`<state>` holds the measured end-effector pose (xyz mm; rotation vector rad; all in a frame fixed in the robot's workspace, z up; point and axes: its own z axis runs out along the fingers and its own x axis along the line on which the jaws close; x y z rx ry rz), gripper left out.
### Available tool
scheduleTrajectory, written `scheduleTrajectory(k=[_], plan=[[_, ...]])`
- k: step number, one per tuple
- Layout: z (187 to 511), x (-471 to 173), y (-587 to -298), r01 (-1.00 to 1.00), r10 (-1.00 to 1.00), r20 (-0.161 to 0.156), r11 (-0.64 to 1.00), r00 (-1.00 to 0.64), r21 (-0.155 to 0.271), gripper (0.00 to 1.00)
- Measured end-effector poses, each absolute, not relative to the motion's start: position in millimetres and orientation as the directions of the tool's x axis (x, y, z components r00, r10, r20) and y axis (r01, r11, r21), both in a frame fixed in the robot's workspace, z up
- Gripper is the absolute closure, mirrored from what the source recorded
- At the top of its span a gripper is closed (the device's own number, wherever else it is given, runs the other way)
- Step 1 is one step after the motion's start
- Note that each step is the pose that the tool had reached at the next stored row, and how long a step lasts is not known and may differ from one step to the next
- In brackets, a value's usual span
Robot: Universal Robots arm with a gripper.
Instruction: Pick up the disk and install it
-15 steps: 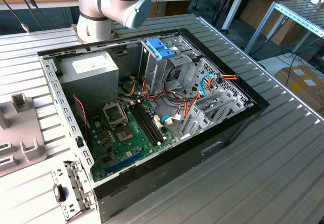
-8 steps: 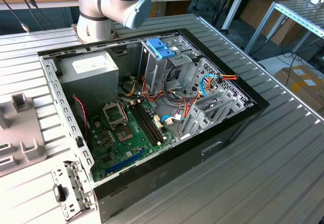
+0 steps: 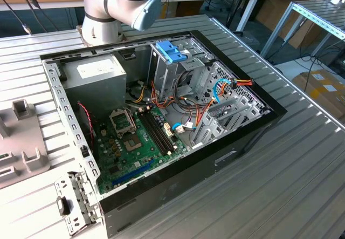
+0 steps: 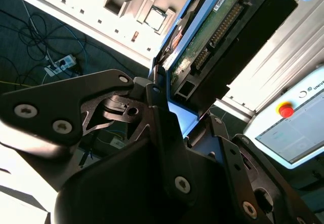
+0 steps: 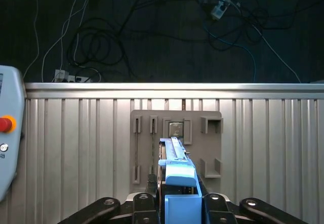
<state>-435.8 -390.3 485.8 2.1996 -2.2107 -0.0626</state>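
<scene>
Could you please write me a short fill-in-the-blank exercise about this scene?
The gripper is shut on the disk, whose plastic carrier is ____. In the first wrist view, the button on the pendant is ____. In the exterior view, the motherboard inside the computer case is ____.
Missing words: blue; red; green.

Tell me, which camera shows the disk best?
The second wrist view: the disk turns its narrow connector end to the camera, held in the gripper. The first wrist view catches it edge-on, mostly its blue carrier.
</scene>
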Motion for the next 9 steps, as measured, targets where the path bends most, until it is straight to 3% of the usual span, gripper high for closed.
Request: scheduleTrajectory(k=[9], plan=[[485.3, -433.6, -390.6, -0.999, -1.000, -0.010, 0.005, -0.005, 0.044, 0.63]])
